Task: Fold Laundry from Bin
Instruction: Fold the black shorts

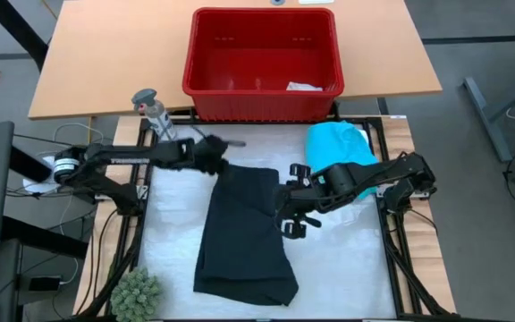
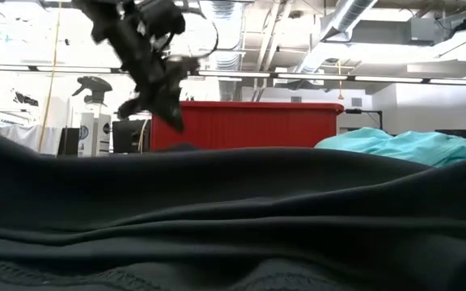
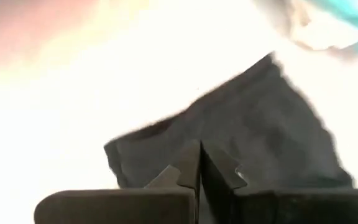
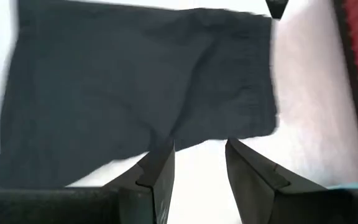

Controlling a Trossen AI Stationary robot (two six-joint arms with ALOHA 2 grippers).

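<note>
A black garment (image 1: 244, 237) lies spread on the white mat (image 1: 347, 259), its far edge toward the red bin (image 1: 257, 107). It fills the lower half of the low view (image 2: 233, 210). My left gripper (image 1: 222, 148) hangs shut above the garment's far left corner, raised clear of it in the low view (image 2: 175, 121), with nothing between its fingers (image 3: 199, 149). My right gripper (image 1: 286, 215) stands open over the mat beside the garment's right edge (image 4: 201, 149). A turquoise shirt (image 1: 338, 143) lies bunched at the far right. A small pale piece (image 1: 304, 87) rests on the bin's floor.
A spray bottle (image 1: 155, 112) stands at the far left of the mat, close to my left arm. A small green plant (image 1: 137, 293) sits at the near left corner. The bin stands on a wooden table (image 1: 105, 63) beyond the mat. Bare mat lies right of the garment.
</note>
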